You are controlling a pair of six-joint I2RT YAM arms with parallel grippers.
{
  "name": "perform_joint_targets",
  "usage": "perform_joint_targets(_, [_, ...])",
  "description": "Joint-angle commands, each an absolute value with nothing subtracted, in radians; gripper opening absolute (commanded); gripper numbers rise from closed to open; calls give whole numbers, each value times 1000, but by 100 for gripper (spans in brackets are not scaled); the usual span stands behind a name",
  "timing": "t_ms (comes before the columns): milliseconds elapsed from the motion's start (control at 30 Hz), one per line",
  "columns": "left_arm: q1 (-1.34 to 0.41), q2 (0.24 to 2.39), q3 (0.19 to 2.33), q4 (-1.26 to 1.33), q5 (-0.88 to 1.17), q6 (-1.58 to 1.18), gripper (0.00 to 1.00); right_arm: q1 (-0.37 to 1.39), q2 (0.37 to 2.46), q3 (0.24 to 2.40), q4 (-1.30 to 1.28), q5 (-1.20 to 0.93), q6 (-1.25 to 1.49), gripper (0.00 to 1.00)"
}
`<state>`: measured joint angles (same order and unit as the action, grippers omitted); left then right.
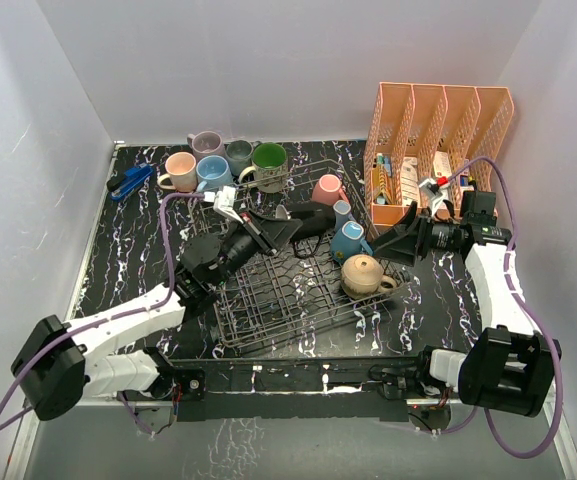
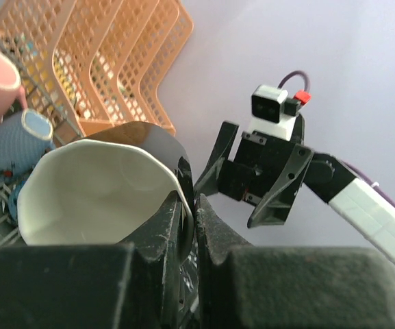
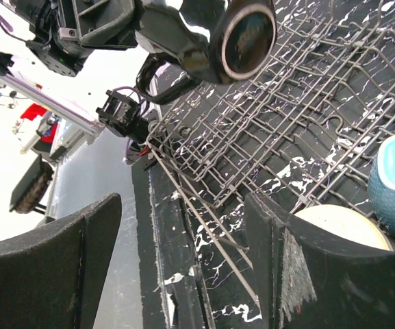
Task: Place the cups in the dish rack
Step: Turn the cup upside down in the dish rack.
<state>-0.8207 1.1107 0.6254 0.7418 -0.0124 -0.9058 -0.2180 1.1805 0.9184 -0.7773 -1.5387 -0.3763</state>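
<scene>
Left gripper (image 1: 280, 230) is pinched shut on the rim of the black mug (image 1: 313, 220), holding it over the far middle of the dish rack (image 1: 278, 300), near-left wires open, while the right gripper (image 1: 393, 245) hangs spread and empty at the rack's right edge by the tan teapot (image 1: 366, 275).

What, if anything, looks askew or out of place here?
The dish rack sits turned at an angle to the edges of the table, its near right corner farther back. Nothing looks spilled or broken.
</scene>
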Motion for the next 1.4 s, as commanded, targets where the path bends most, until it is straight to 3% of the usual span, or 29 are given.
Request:
perform_joint_targets(0, [-843, 1139, 711, 1125, -84, -844, 0, -212, 1176, 938, -539, -1490, -26, 74])
perform_joint_targets(433, [-872, 1240, 798, 1282, -49, -772, 0, 72, 1086, 813, 204, -1280, 915, 74])
perform_joint_targets(867, [-911, 1289, 837, 1369, -31, -815, 0, 216, 1096, 781, 576, -1071, 1214, 74])
perform_joint_targets(1067, [-928, 1308, 851, 1379, -7, -797, 0, 234, 1113, 782, 599, -1042, 1247, 73])
perform_joint_targets(1233, [-935, 1321, 849, 1389, -7, -781, 0, 238, 1107, 758, 627, -1033, 1286, 64])
perform_joint_targets(1367, [-936, 1334, 844, 1402, -10, -786, 0, 237, 1098, 741, 627, -1033, 1289, 48])
